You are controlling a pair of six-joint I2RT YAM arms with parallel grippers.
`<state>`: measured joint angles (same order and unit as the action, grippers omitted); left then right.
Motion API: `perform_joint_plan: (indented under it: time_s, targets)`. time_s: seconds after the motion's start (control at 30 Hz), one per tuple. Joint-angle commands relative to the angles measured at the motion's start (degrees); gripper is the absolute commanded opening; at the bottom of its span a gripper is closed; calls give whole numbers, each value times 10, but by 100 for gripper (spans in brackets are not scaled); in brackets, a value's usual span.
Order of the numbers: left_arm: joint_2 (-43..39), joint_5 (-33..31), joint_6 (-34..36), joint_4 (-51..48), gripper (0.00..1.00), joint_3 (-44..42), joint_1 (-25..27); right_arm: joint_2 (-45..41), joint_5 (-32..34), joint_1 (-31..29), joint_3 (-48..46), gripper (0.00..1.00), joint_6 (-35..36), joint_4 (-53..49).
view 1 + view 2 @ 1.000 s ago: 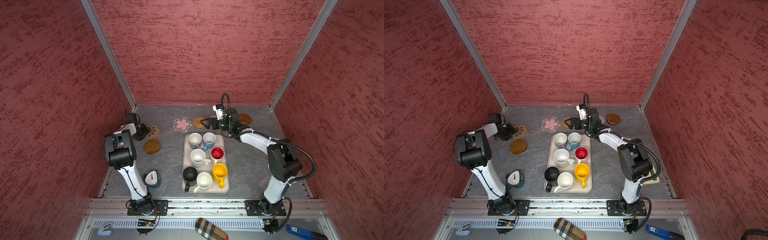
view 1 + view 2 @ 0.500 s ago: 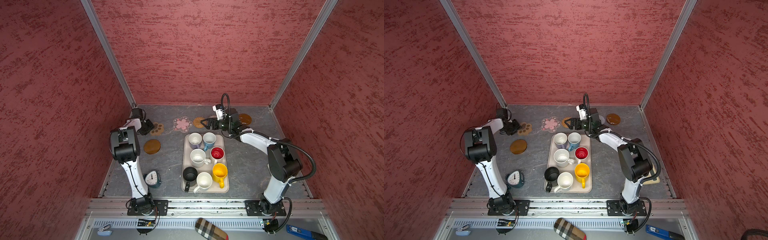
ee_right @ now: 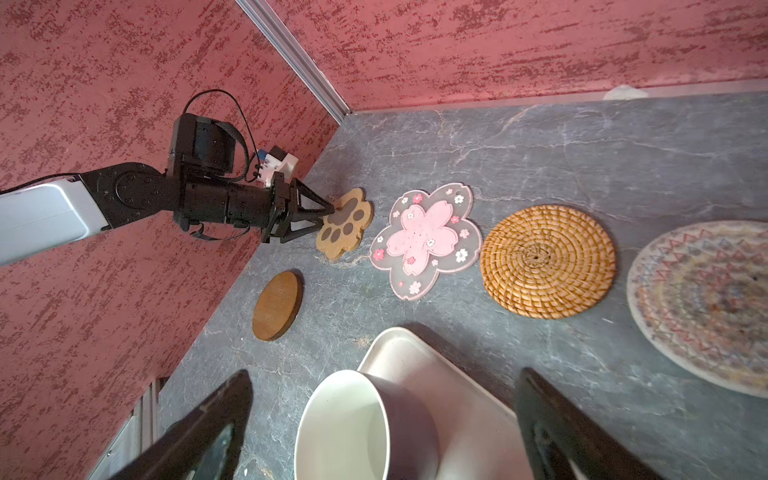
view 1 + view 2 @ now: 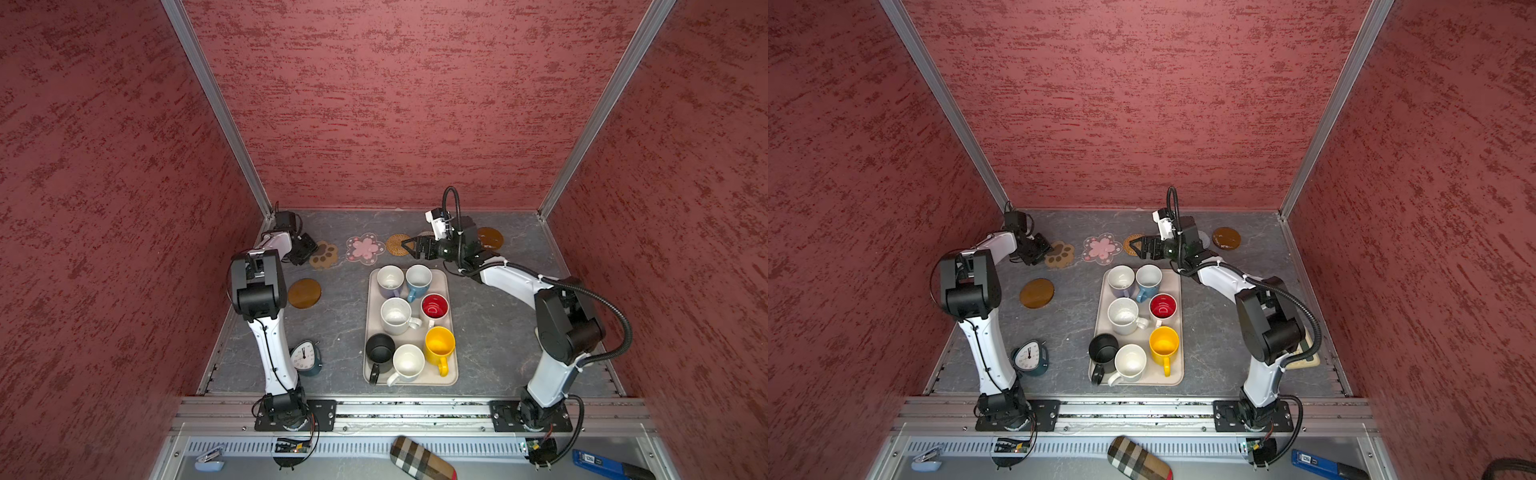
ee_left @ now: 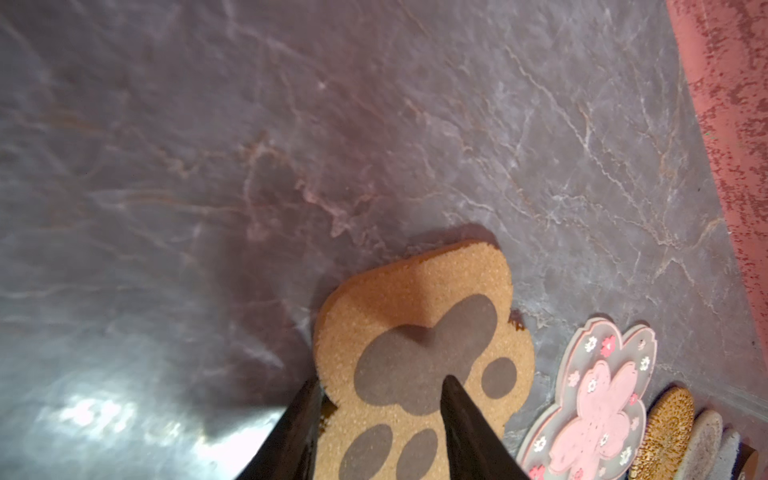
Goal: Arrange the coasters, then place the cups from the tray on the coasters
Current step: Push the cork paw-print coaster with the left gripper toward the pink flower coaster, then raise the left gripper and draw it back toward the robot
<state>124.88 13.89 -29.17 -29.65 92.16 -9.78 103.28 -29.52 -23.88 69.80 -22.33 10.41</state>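
Cork paw coaster: L gripper half-open, tip over it; R gripper wide open.

Bare table between brown disc and tray; cups crowd tray; clock front left.

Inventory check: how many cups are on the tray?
7 on the tray: lavender-grey cup, light blue cup at its far end; white cup, red-lined cup mid-tray; black cup, second white cup, yellow cup at the near end.
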Motion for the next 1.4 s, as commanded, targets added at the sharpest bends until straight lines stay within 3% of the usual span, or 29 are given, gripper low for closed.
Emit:
perform_joint_plan:
  time_s: [0.0, 0.17, 0.3, 0.5, 0.6, 0.7, 0.83, 1.0, 1.13, 1.37]
  targets:
    - [19, 9, -15, -10, 52, 20, 5, -15, 6, 4, -8, 99, 8, 4]
    - [18, 10, -12, -34, 65, 50, 6, -19, 10, 7, -8, 99, 15, -4]
    - [-26, -8, -11, -44, 83, 44, 5, -26, 22, 12, -6, 99, 19, -20]
    - [-97, -61, 14, -134, 99, 68, 16, -65, 39, 13, -16, 99, 24, -36]
    - [-148, -95, 19, -163, 100, 36, 24, -84, 51, 11, -28, 99, 29, -45]
    - [-204, -153, 39, -184, 100, -14, 46, -103, 113, 10, -51, 99, 41, -55]
    - [-287, -176, 37, -179, 100, -105, 61, -135, 164, 11, -96, 99, 41, -46]
    - [-379, -174, 14, -172, 99, -203, 73, -150, 174, 11, -131, 99, 29, -34]
    - [-442, -183, -11, -171, 92, -273, 101, -148, 167, 10, -136, 99, 19, -27]
    - [-492, -211, -68, -191, 83, -351, 158, -133, 171, 15, -135, 99, 0, -29]
